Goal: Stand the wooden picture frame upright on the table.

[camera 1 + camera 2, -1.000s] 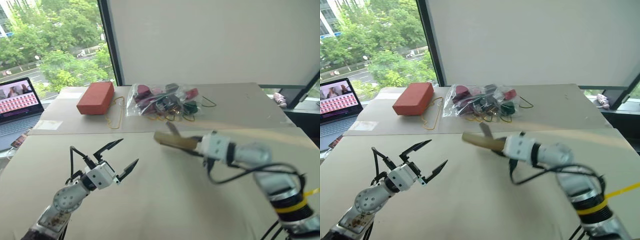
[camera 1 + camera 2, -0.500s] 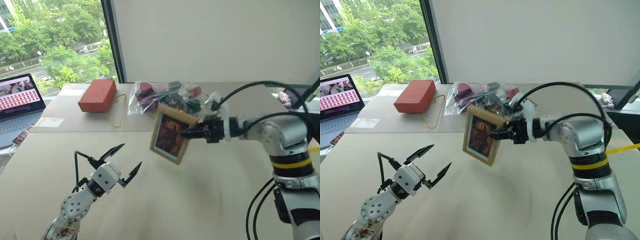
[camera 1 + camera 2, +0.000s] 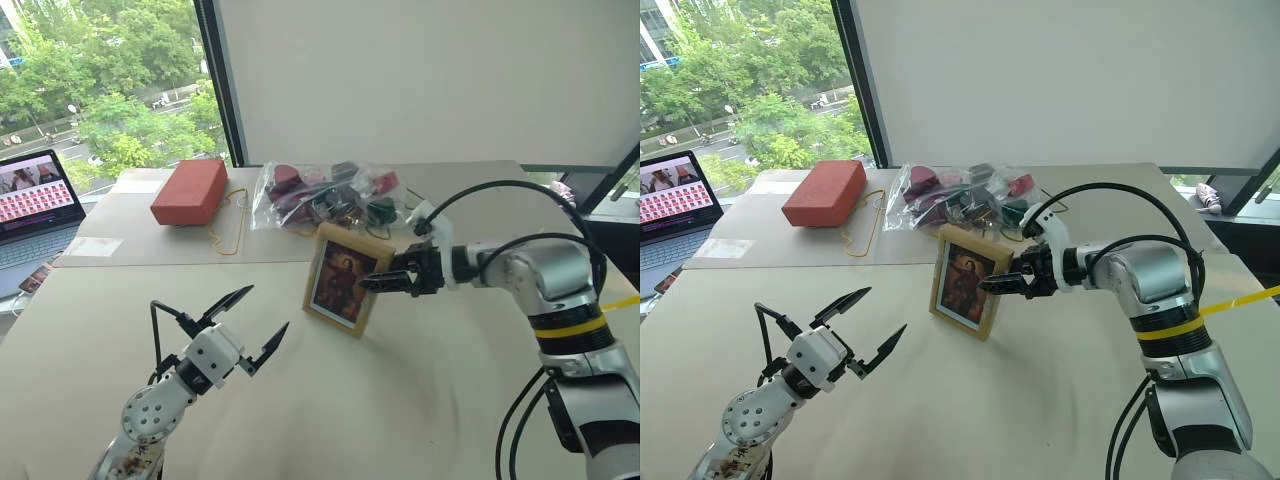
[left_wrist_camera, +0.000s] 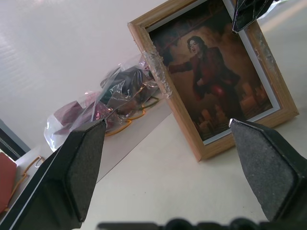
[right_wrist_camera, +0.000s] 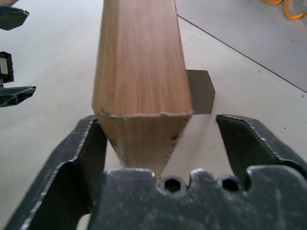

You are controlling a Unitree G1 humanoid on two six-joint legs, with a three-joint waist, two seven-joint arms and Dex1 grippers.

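The wooden picture frame (image 3: 342,290) stands upright on the pale table (image 3: 420,400), its dark portrait facing me and leaning back slightly. My right gripper (image 3: 372,283) reaches in from the right at the frame's right edge. In the right wrist view the light-wood edge (image 5: 139,72) sits between the jaws, close against one finger with a gap to the other, so the gripper is open. The stand flap (image 5: 199,91) shows behind the frame. My left gripper (image 3: 265,308) hovers open over the table, in front and left of the frame, holding nothing.
A brick-red block (image 3: 190,192) and a clear plastic bag of small items (image 3: 325,200) lie at the back, with a yellow cord (image 3: 235,235) between them. An open laptop (image 3: 35,205) stands at the far left. A window and a pale wall are behind.
My right gripper rolled the frame from flat to upright, lowered it onto the table and opened its jaws. The left gripper stayed about where it was.
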